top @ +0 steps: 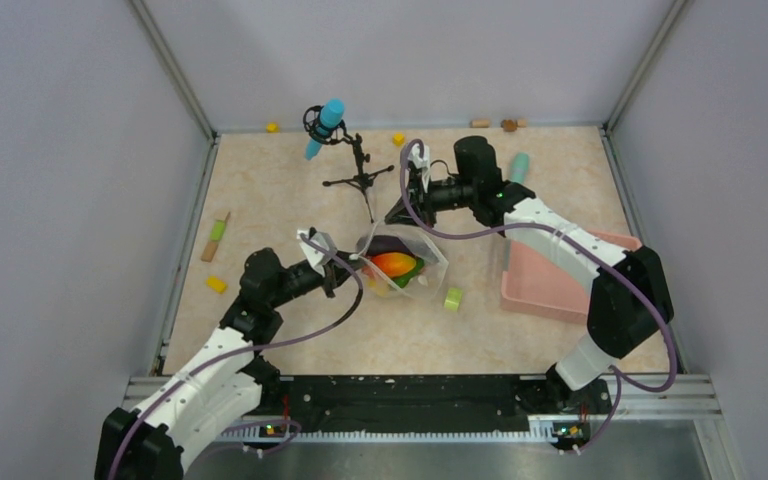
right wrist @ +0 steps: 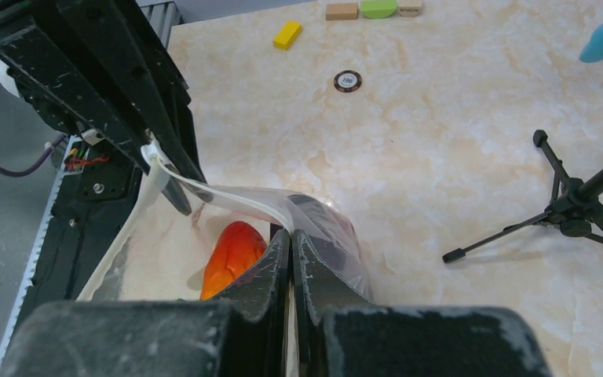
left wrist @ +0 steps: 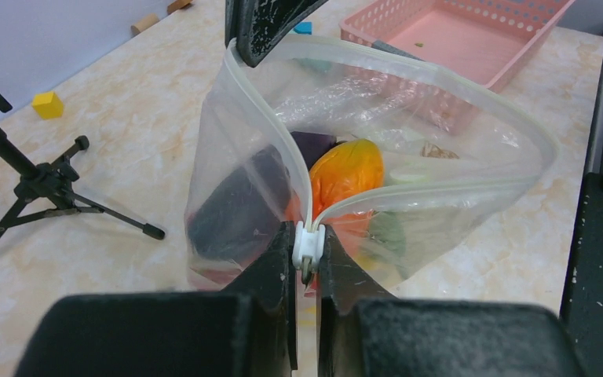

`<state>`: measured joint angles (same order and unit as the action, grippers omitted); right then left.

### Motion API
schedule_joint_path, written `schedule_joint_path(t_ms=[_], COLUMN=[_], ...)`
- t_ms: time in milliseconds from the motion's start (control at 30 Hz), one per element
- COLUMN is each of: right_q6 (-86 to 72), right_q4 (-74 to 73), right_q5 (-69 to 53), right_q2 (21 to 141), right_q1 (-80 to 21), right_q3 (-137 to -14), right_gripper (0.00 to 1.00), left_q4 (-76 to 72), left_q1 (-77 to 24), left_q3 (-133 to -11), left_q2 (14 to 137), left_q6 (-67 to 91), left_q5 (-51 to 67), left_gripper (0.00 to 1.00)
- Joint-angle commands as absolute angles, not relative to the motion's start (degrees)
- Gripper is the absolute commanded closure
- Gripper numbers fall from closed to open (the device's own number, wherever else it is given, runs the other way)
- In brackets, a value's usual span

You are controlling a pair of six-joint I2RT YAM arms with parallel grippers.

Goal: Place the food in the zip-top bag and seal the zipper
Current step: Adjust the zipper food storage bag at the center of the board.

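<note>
The table [top: 290, 340] carries the work, with the pink basket [top: 564, 311] lying off beyond the right gripper's side and taking no part. Between the two sets of fingers hangs the bag [left wrist: 455, 169], held at one end and by one side of its rim, its mouth gaping wide.

The right gripper [right wrist: 291, 251] is clenched on one side of the bag's rim, partway along. The left gripper [left wrist: 308, 253] is clenched at the slider end. The bag's body bellies out to the right and front of the line between them.

Inside the bag, just past the left fingertips, sit an orange-red piece [left wrist: 349, 173], a dark purple bunch [left wrist: 239, 208] to its left and something pale green [left wrist: 389, 232] low on the right. The filling looks done, or nearly so, though I cannot tell whether every piece is in.

The zipper [left wrist: 432, 192] is plainly unsealed: its two white tracks part right at the left fingertips and curve away from each other towards the far end.

The small white slider [left wrist: 308, 243] is pinched between the left fingers, at the very start of the tracks. What is left, by my reading, is the whole seal: the slider has to travel the full length of the strip to the free far end.
</note>
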<state>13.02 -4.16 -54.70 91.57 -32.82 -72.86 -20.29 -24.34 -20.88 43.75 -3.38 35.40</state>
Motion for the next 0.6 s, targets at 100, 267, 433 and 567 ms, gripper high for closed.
schedule_joint_path(t_ms=[100,267,433,567], right_q6=[11.61,17.31,25.75,33.00], right_q4=[-4.05,-4.83,-0.80,2.44], right_q5=[-41.97,-41.91,-48.68,-59.50], right_q2=[90.23,85.88,76.47,69.74], right_q1=[-32.21,-32.27,-32.26,-32.63], right_q3=[-75.94,-73.40,-64.14,-57.06], right_gripper=[0.86,0.52,0.41,0.31], left_q4=[-17.45,-14.53,-12.37,-7.50], left_q1=[-24.13,-24.26,-24.58,-25.40], left_q3=[-24.96,-26.68,-27.75,-30.83], left_q2=[39.33,38.85,38.18,39.74], left_q6=[2.79,9.58,9.62,6.57], left_q5=[40.04,36.94,40.35,43.47], left_gripper=[1.00,1.00,1.00,1.00])
